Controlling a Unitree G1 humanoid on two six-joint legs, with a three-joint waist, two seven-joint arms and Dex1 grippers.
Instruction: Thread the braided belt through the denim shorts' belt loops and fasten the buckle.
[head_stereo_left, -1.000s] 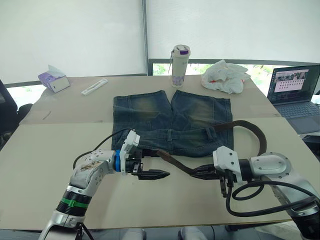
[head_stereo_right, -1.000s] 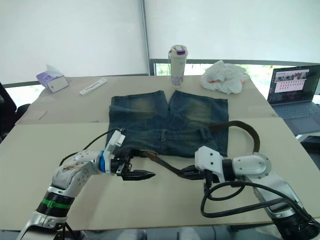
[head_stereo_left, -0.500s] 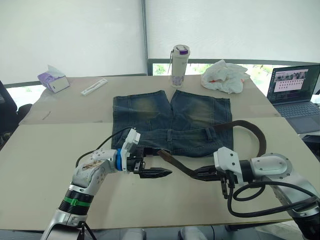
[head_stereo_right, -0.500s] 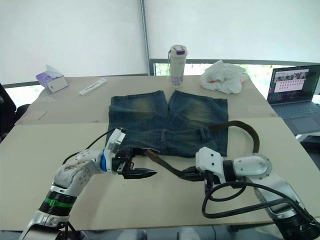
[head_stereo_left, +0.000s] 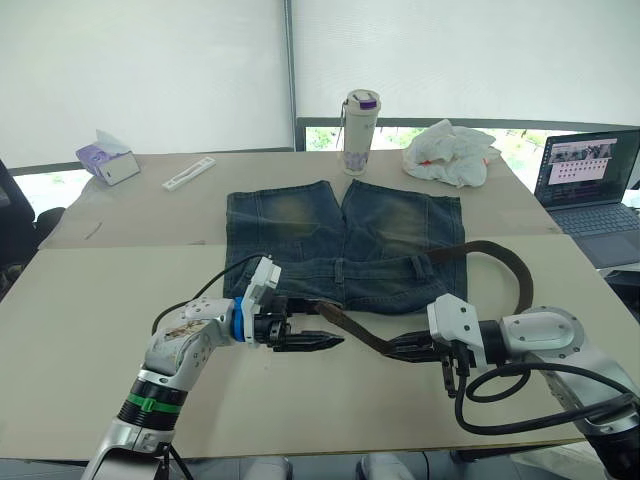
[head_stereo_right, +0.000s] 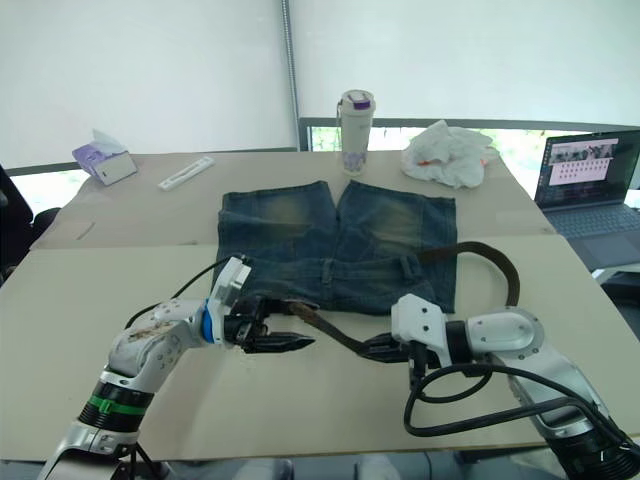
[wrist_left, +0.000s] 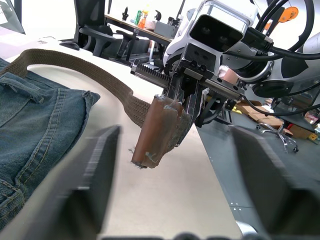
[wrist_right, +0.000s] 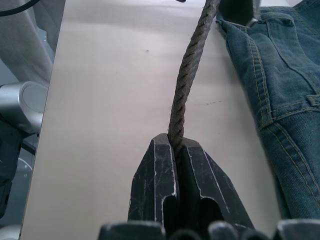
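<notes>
Two grippers work just in front of the waistband, nearest the robot. The right gripper (head_stereo_left: 400, 348) is clenched on the braided belt (head_stereo_left: 505, 262), its fingers (wrist_right: 155, 185) pinching the strap edge-on a little back from the free end. The left gripper (head_stereo_left: 315, 342) points toward it with its fingers (wrist_left: 97, 165) spread wide, the belt's brown tip (wrist_left: 157, 132) hanging in the gap between them, untouched. From the right gripper the strap runs up and around in a loop off the right side of the denim shorts (head_stereo_left: 345, 245), then crosses onto their right hip; whether it already passes through a belt loop (head_stereo_left: 416, 266) there I cannot tell, and the buckle cannot be made out. The shorts lie flat on the table (head_stereo_left: 100, 300), waistband toward the robot, legs pointing away. Beyond them stand a bottle (head_stereo_left: 359, 131), a white plastic bag (head_stereo_left: 450, 152), a tissue box (head_stereo_left: 107, 158) and a laptop (head_stereo_left: 590, 182). Threading seems to be at an early stage, with a handover of the tip in progress. Next, the left fingers would need to close squarely on the tip, then steer it toward the nearest loop.
</notes>
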